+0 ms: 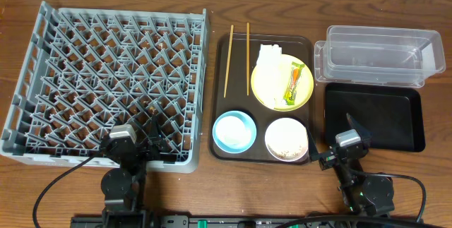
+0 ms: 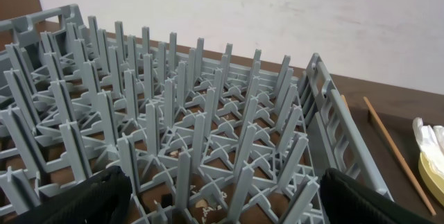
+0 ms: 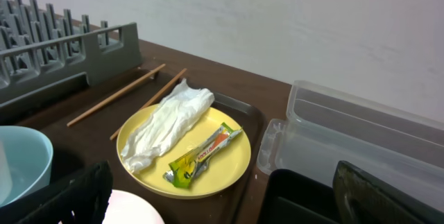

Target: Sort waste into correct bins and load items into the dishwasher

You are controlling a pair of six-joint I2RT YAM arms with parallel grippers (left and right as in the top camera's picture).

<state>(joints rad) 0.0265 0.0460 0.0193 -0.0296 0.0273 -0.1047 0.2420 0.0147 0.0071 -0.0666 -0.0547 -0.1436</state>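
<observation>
Right pincer near white bowl

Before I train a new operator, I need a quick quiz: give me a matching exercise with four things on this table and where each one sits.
Things:
1 snack wrapper
2 chopsticks
3 light-blue bowl
4 clear tub

Places:
A beyond the black tray
B on the yellow plate
C brown tray, near-left corner
D brown tray, far-left part

Pairs: 1-B, 2-D, 3-C, 4-A
</observation>
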